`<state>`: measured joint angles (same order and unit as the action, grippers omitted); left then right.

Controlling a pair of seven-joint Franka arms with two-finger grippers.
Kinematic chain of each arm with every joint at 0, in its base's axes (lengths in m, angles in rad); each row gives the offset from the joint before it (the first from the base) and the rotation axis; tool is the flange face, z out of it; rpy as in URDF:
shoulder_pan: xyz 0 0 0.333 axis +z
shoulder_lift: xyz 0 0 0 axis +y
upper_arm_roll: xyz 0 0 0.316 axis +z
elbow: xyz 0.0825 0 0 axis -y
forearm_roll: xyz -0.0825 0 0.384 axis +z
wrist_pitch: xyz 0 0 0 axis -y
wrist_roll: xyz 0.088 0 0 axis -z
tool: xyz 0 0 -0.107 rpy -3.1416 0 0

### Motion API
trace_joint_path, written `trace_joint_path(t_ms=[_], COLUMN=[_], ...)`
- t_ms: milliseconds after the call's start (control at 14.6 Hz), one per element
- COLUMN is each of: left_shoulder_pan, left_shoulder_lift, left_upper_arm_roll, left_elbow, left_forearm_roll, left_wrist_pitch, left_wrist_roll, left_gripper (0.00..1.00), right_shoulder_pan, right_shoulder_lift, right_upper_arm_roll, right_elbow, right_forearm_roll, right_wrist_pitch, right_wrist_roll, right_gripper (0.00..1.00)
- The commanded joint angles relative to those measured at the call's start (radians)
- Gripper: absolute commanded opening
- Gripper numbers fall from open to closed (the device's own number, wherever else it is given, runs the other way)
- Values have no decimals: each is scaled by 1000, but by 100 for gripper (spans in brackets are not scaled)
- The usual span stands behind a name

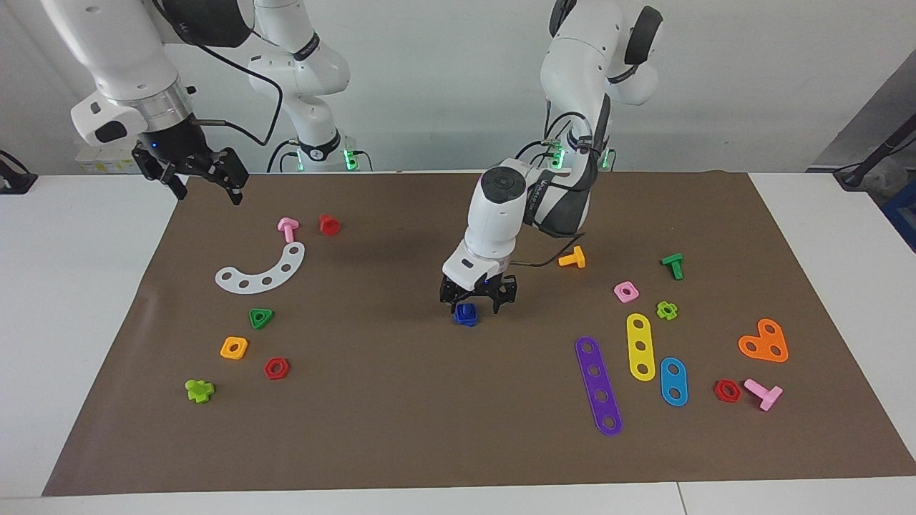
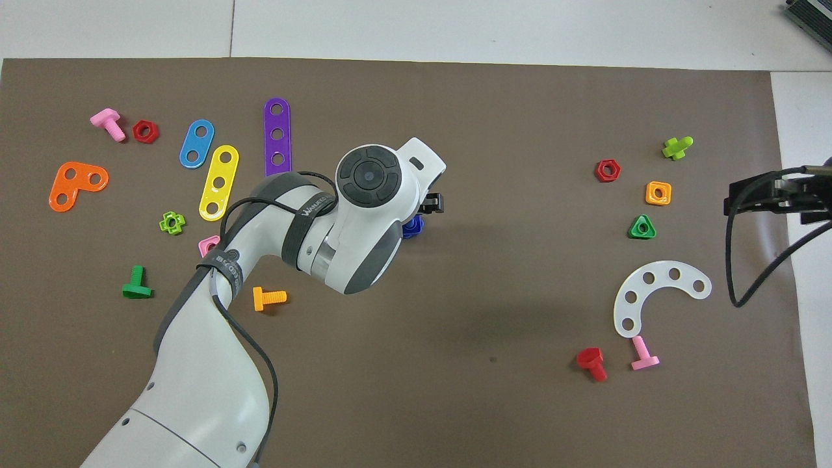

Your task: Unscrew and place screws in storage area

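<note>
Across the table in the facing view, left gripper is down at mid-mat, fingers spread either side of the dark-blue screw, not closed on it. Screw sits on the brown mat, stem up, roughly centre, well apart from both part groups. Can't tell if a fingertip touches it. Right gripper hangs over the mat edge at the right arm's end, fingers apart, holding nothing; that arm waits. Storage area toward the right arm's end: white curved strip, green triangular nut, orange square nut, red hex nut, lime bolt farthest from the robots. Pink bolt and red bolt lie nearer the robots than the strip. Toward the left arm's end: purple strip, yellow strip, blue strip, orange heart plate.

Overhead view: left arm wrist covers most of the screw; only a blue edge shows just beside the housing. One black finger of the left gripper pokes out above it; open or closed not readable from here. Right gripper sits at the mat's edge beside the storage area, near the orange square nut and green triangular nut. White curved strip lies nearer the robots than those nuts. Purple strip is partly hidden by the left arm.
</note>
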<state>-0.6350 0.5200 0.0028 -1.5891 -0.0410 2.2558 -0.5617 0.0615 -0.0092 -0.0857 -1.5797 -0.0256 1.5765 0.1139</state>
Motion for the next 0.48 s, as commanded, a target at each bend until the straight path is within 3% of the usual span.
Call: trace_joint_path(t_ms=[0,410], left_shoulder_pan=[-26,-26], left_shoulder_lift=[0,31], left_upper_arm_roll=[19,19], left_elbow=[-25,-25], left_forearm_roll=[24,36], left_wrist_pitch=[39,56], left_wrist_roll=[-18,-18], left_gripper=[95,91], right_shoulder_pan=[-5,-5], right_shoulder_lift=[-15,-15], right_upper_arm_roll=[6,6], right_elbow=[-17,-17], right_forearm_roll=[3,3], right_wrist_pitch=[5,5], right_wrist_roll=[-19,-19], right_gripper=[100,100])
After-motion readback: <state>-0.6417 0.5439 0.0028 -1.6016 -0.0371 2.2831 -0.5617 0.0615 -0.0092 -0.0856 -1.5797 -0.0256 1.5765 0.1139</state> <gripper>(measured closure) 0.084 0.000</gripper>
